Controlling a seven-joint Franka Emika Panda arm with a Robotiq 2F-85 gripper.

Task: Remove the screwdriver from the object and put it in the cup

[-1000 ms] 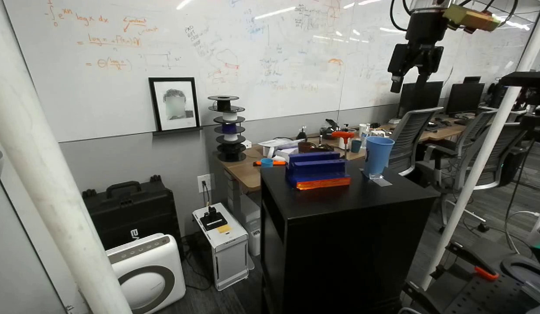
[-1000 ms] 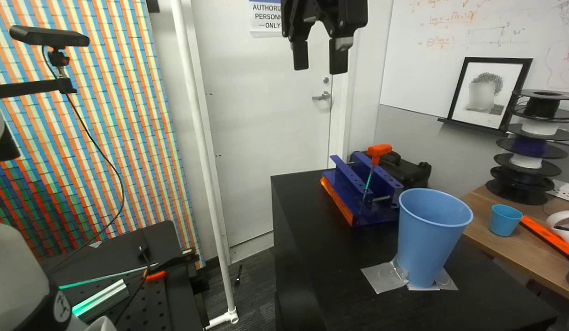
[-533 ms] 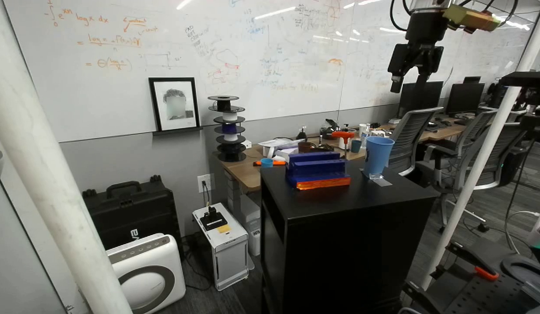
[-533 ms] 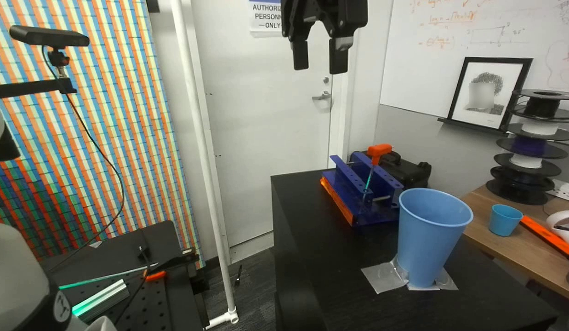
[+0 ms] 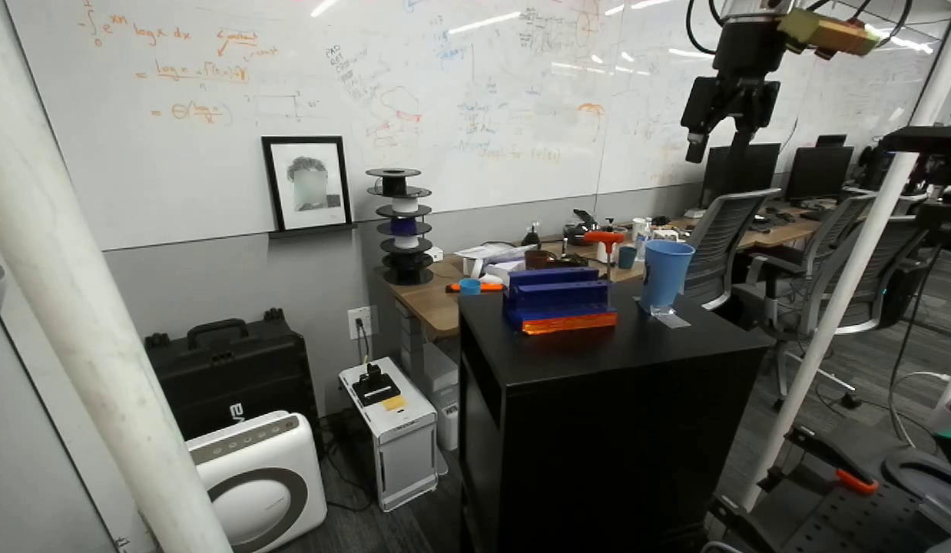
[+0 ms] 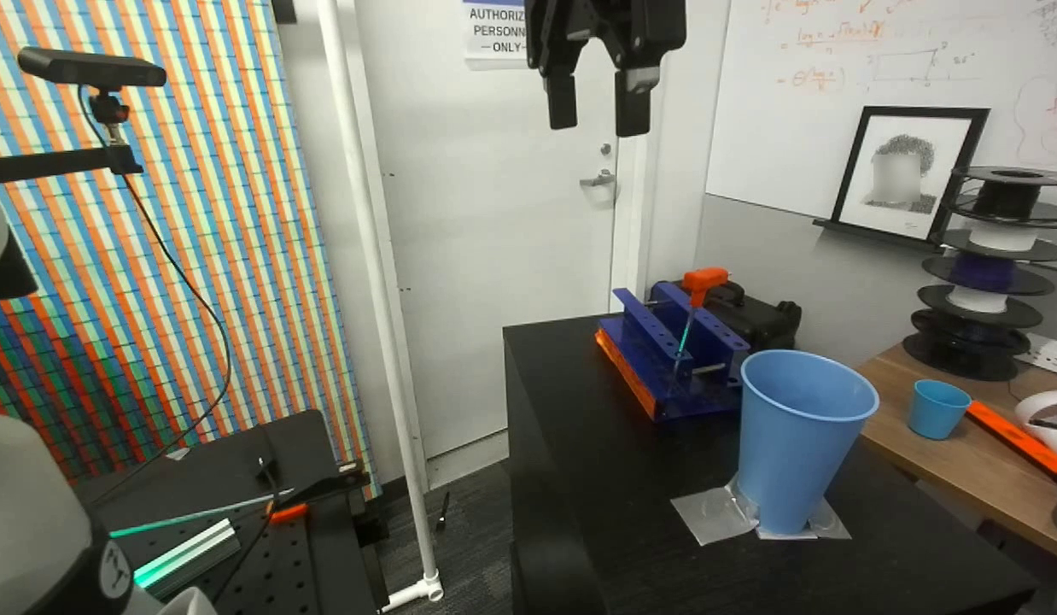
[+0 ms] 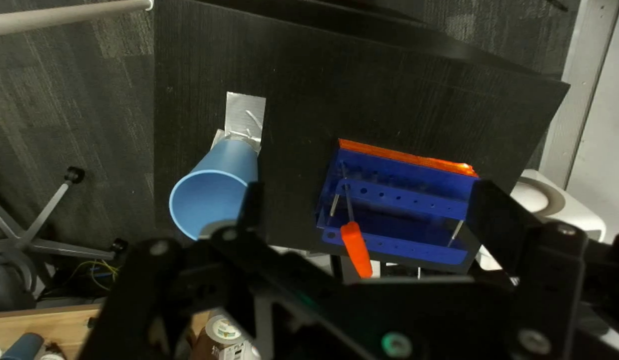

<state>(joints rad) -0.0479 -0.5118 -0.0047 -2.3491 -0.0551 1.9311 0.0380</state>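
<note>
The orange-handled screwdriver [image 6: 704, 280] stands upright in a hole at one end of the object, a blue holder [image 6: 639, 359] with an orange strip along its side. They also show in an exterior view: screwdriver [image 5: 603, 238], holder [image 5: 560, 296]. The light-blue cup [image 6: 802, 444] is taped upright on the cabinet beside the holder's screwdriver end. My gripper [image 6: 598, 118] is open and empty, high above the cabinet. In the wrist view my gripper [image 7: 368, 200] has its fingers wide apart, with the screwdriver handle [image 7: 357, 250] and holder [image 7: 404, 195] seen far below between them and the cup [image 7: 209, 200] by one finger.
The black cabinet [image 5: 629, 353] carries the holder and cup. Silver tape [image 6: 712, 515] lies around the cup's base. A wooden desk [image 6: 887, 384] with a small blue cup [image 6: 938, 410] and clutter stands beside the cabinet. A white pole [image 6: 370, 256] rises near it.
My gripper has shifted very slightly sideways, staying open at about the same height. The screwdriver, holder and cup have not moved.
</note>
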